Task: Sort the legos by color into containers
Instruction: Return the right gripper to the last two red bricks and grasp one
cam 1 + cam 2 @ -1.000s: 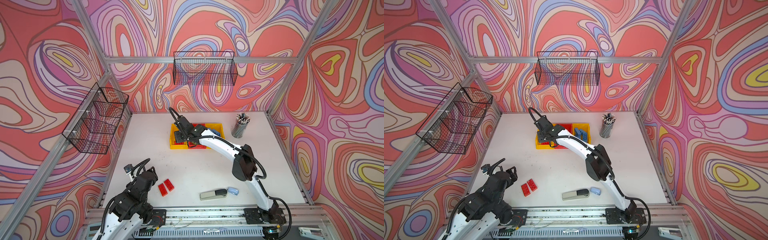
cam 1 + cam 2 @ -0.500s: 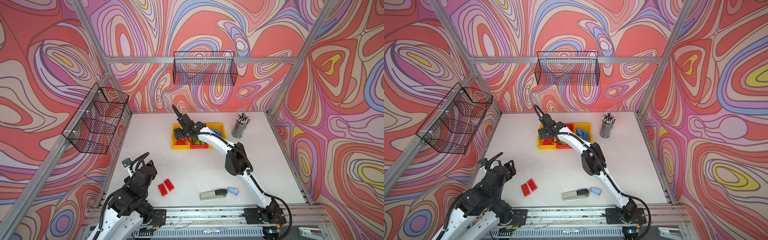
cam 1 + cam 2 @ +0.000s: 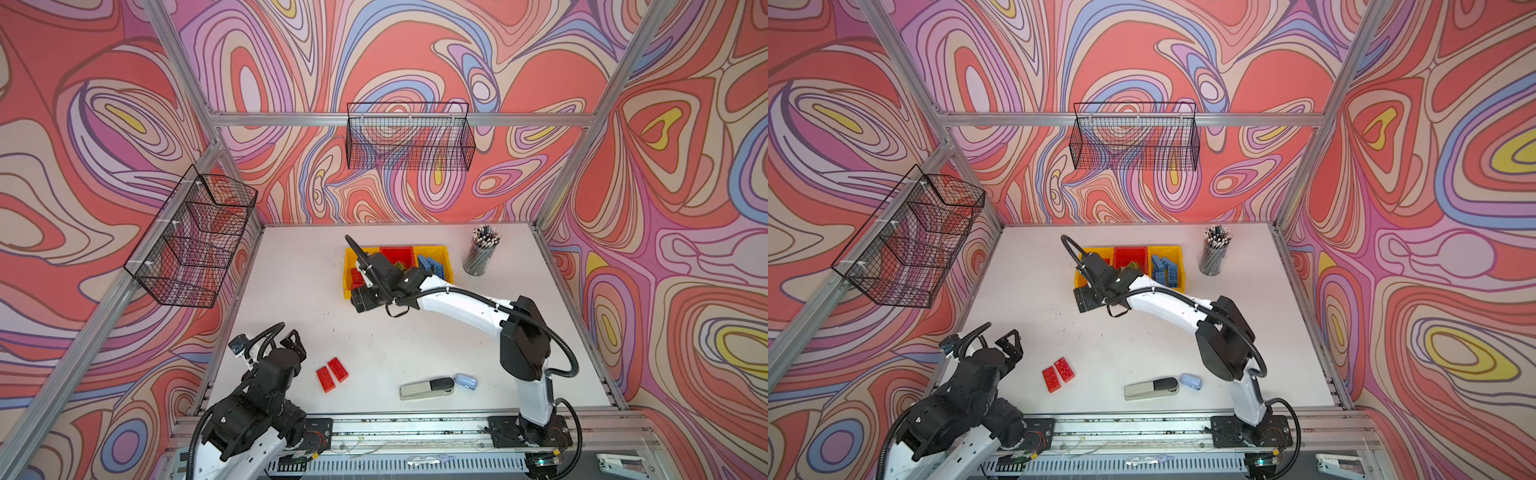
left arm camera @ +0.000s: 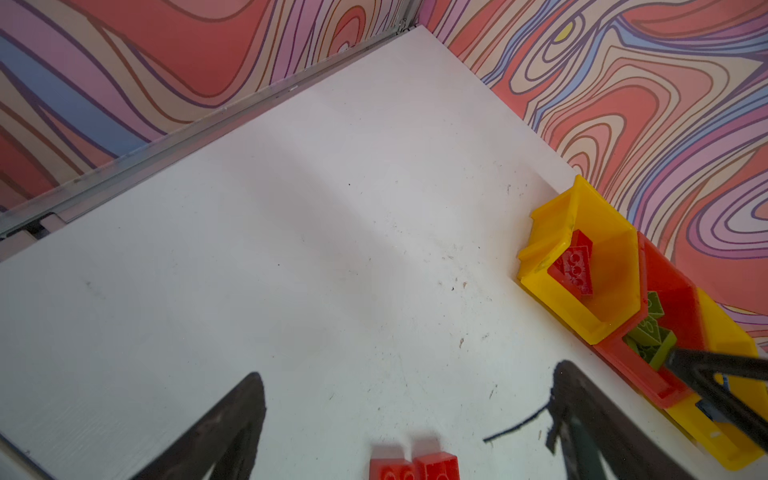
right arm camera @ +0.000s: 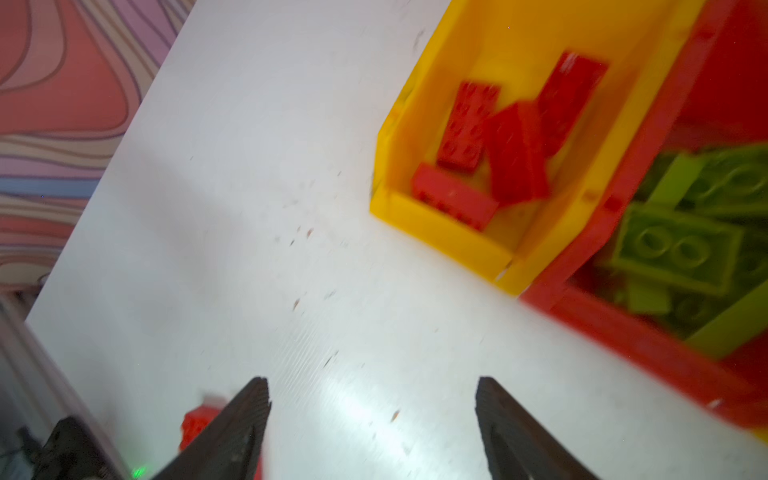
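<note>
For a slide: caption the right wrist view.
Open right gripper over white table, near yellow plastic bin of red studded bricks and red bin of lime bricks.

Both top views look down from high over the front edge, near-identical, whole surface (image 3: 299, 270) in frame. Wrist views sit close behind left claw (image 4: 407, 370) and right claw (image 5: 372, 380), facing past the tips; both catch the yellow bin (image 4: 615, 266) ahead.

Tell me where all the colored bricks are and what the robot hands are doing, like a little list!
Loose red bricks: two, on table
Binned red bricks: yellow bin
Green bricks: red bin
Blue bricks: other yellow bin
Left gripper: open, empty
Right gripper: open, empty, beside bins
</note>
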`<action>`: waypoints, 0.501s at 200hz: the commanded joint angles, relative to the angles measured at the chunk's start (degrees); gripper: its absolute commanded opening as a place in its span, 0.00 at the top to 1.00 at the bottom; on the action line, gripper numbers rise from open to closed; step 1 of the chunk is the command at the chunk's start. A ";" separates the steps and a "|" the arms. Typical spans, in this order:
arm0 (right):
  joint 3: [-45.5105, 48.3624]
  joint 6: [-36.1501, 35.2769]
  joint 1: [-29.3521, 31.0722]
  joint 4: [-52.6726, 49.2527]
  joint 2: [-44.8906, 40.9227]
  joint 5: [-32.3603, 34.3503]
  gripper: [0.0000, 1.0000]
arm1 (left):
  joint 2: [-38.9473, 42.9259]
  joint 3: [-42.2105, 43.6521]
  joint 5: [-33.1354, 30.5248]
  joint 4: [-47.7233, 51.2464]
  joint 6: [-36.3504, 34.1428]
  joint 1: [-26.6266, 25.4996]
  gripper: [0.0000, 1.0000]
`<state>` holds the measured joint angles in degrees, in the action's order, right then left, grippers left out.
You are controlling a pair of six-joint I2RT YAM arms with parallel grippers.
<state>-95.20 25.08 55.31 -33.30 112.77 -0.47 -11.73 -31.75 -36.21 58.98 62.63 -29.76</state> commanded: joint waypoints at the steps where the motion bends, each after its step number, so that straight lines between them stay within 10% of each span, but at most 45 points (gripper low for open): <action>1: 8.09 5.90 5.75 4.70 -3.01 -2.13 0.24 | 2.14 1.07 0.71 5.30 4.26 -0.23 0.07; 100: 15.70 14.09 19.11 15.54 0.98 5.11 0.24 | 4.80 1.16 0.81 9.72 10.06 -0.27 0.07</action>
<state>-79.18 37.01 73.63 -21.08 111.28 0.95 -7.94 -31.22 -34.87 64.69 69.25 -29.76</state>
